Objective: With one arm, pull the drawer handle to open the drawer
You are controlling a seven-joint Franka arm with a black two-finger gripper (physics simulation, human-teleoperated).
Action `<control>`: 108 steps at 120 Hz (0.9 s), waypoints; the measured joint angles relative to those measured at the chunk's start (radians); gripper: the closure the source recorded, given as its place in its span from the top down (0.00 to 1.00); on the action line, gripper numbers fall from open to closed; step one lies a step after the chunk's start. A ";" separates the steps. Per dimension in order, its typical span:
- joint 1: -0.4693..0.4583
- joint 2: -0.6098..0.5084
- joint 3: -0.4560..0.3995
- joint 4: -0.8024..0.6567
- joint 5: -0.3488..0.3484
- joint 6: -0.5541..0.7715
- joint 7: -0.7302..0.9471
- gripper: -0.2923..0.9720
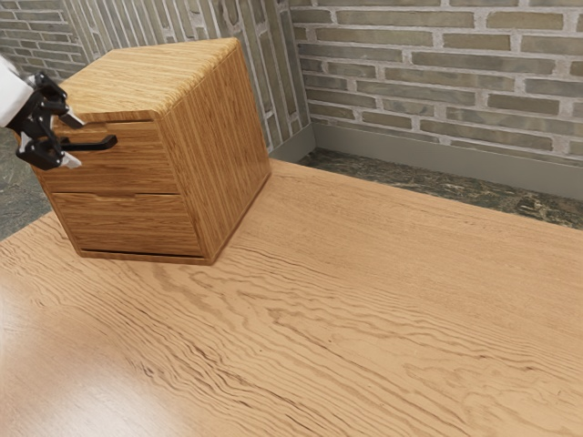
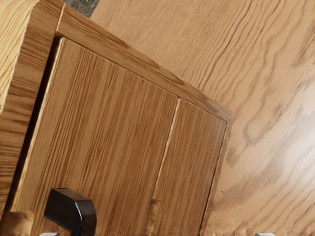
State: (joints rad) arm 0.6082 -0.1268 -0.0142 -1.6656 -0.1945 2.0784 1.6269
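Note:
A wooden cabinet [image 1: 196, 137] with two drawers stands at the exterior view's left on the table. The upper drawer [image 1: 127, 168] carries a thin black bar handle [image 1: 96, 143]. My black gripper [image 1: 71, 141] is at the handle's left end, open, with one silver-tipped finger above the bar and one below it, both clear of it. The upper drawer front looks about flush with the cabinet. In the wrist view, the handle's black post [image 2: 71, 211] sits close under my hand on the upper drawer front [image 2: 98, 147], with the lower drawer [image 2: 192, 167] beyond.
The wooden table [image 1: 364, 319] spreads wide toward the exterior view's right and front. A brick wall [image 1: 437, 64] runs behind the cabinet, with a dark floor strip [image 1: 455, 187] between wall and table.

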 joint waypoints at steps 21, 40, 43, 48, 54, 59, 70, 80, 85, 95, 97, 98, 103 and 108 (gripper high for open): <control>-0.007 0.052 -0.001 0.045 -0.005 -0.001 0.119 0.56; 0.006 0.076 0.001 0.070 -0.003 0.000 0.198 0.51; 0.010 0.084 0.000 0.078 -0.002 0.000 0.209 0.51; 0.017 0.093 0.000 0.086 0.000 -0.001 0.226 0.50; 0.025 0.104 0.000 0.097 0.000 -0.001 0.245 0.49; 0.030 0.116 0.000 0.108 0.000 -0.002 0.260 0.49; 0.041 0.135 0.000 0.127 0.000 -0.003 0.289 0.48; 0.051 0.154 0.000 0.144 -0.002 -0.008 0.311 0.48; 0.054 0.161 0.000 0.148 -0.003 -0.010 0.321 0.47; 0.051 0.179 0.001 0.165 -0.004 -0.017 0.339 0.47; 0.049 0.182 0.001 0.168 -0.004 -0.018 0.342 0.47; 0.048 0.183 0.001 0.169 -0.004 -0.019 0.344 0.47; 0.039 0.190 0.001 0.173 -0.004 -0.021 0.351 0.46; 0.030 0.200 0.000 0.176 -0.005 -0.024 0.358 0.46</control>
State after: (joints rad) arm 0.6377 0.0730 -0.0138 -1.4901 -0.1995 2.0548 1.9848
